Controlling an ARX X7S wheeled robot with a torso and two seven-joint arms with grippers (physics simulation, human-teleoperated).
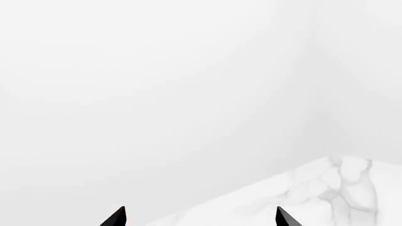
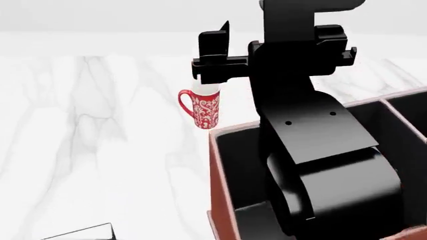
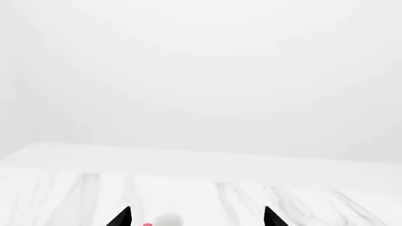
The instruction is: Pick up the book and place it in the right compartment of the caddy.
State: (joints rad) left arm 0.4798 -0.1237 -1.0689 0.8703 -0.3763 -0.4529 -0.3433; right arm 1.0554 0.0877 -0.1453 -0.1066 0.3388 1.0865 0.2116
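Note:
The caddy [image 2: 220, 200], a reddish-brown box with black lining and dividers, stands at the right of the head view, largely covered by my right arm. A flat white corner with a black edge [image 2: 80, 233] shows at the bottom left edge; it looks like the book, mostly out of view. My right gripper [image 2: 273, 55] is open and empty, raised over the caddy's far end, next to the red patterned mug [image 2: 203, 107]. In the right wrist view the open tips [image 3: 196, 219] frame the mug's rim [image 3: 164, 220]. My left gripper [image 1: 201, 217] is open, empty, facing the wall.
The white marble table [image 2: 87, 130] stretches to the left and far side in the head view. Its far corner [image 1: 326, 193] shows in the left wrist view, with a white wall behind it.

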